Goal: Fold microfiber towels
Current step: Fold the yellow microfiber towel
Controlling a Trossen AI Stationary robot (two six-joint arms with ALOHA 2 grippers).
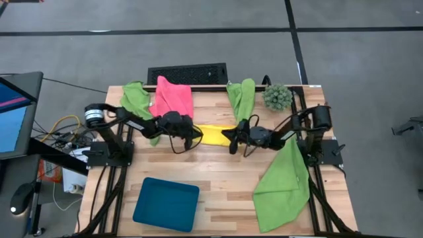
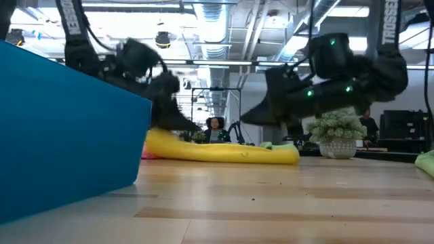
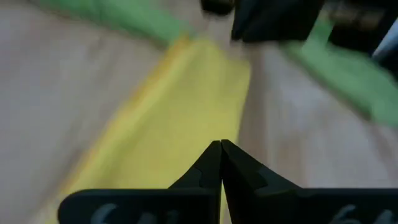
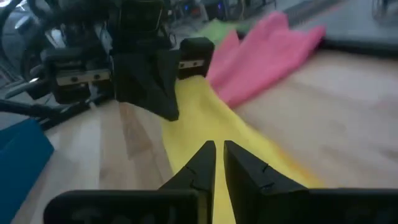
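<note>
Table [image 1: 218,178] of pale wood planks carries the whole job, with both arms reaching in toward its middle. Largest cloth on it is a lime green towel [image 1: 283,185] spread limp at the right-hand near corner, partly under the right arm. A dark teal tray [image 1: 166,203] sits at the near left, well apart from the work. Along the far edge lie a pink towel [image 1: 173,98], a green towel [image 1: 137,98] beside it, and another green towel [image 1: 241,96] next to a small spiky plant [image 1: 277,96].

The yellow towel [image 1: 215,134] is the piece in hand: a narrow strip lying mid-table, long axis running left to right, directly between the two grippers. The left gripper [image 1: 197,137] sits at its left end, fingers pressed together on the cloth's edge; whether fabric is actually pinched I cannot tell. The right gripper [image 1: 232,141] sits at the opposite end, jaws a narrow slit apart over the yellow cloth (hovering above it, holding nothing).

Each arm is equally near its own end. Judged from this layout, the next fold turns on carrying one end along the strip's length. The pink towel touches the yellow one's far left corner and could drag.
</note>
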